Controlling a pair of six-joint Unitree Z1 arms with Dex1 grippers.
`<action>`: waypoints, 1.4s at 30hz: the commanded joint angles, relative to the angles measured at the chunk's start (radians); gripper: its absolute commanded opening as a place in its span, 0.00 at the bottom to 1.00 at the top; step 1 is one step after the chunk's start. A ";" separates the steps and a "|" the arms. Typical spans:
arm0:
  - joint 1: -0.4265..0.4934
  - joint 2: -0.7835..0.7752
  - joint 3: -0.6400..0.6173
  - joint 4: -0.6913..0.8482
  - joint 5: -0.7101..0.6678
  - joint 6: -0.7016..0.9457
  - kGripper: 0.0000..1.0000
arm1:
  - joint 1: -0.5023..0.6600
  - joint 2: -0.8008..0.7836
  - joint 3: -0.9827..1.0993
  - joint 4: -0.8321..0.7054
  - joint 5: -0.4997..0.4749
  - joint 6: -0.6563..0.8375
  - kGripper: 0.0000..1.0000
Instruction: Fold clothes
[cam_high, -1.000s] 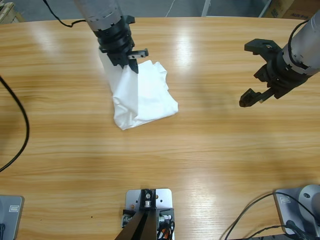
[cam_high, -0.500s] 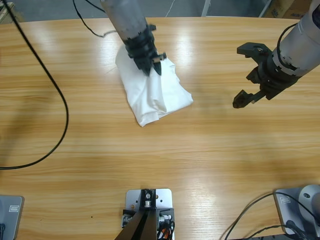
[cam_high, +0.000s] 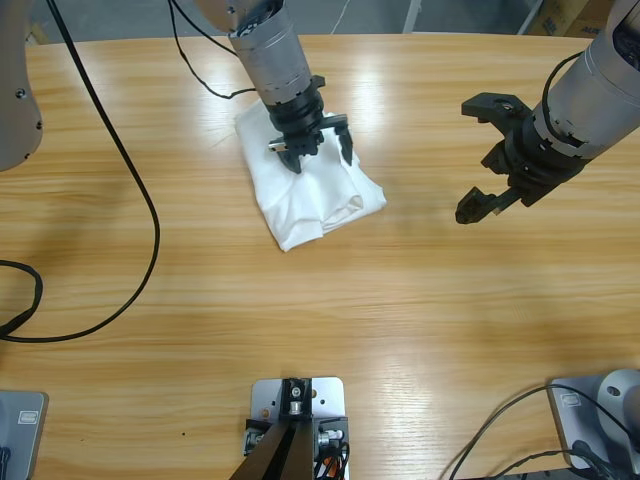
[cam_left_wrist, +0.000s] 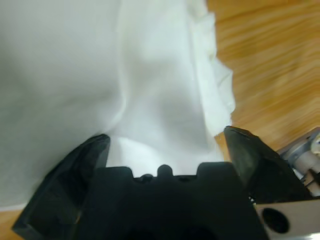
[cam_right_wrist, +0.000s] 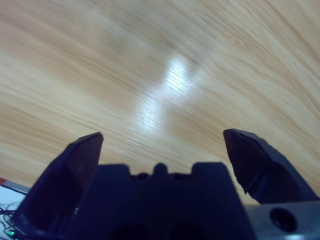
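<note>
Wooden table bears T-shirt beneath left gripper's spread jaws.

We list two silver-grey arms with black wrist collars, each ending in black two-jawed grippers; black cables trail upper left.

Counted in the high view:

- One white T-shirt, folded into a flat bundle on the desk; no second garment seen.
- One wooden desk.
- Two arms, each ending in one gripper: left gripper directly over the T-shirt, right gripper well apart from it, above bare wood.
- Two black jaws per gripper, four in all; both pairs spread apart.
- At least two black cables: one long loop across the desk's left side, another near the bottom right corner.
</note>
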 joint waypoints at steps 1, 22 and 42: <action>-0.010 0.058 -0.603 -0.227 -0.082 -0.068 0.97 | 0.022 0.028 0.041 -0.004 0.025 -0.009 1.00; 0.186 -0.224 -0.446 0.235 0.091 0.341 0.16 | 0.143 0.052 -0.342 0.147 0.022 -0.110 0.00; 0.156 -0.126 -0.160 0.234 0.158 0.331 0.00 | 0.141 0.348 -0.512 0.023 0.284 -0.116 0.00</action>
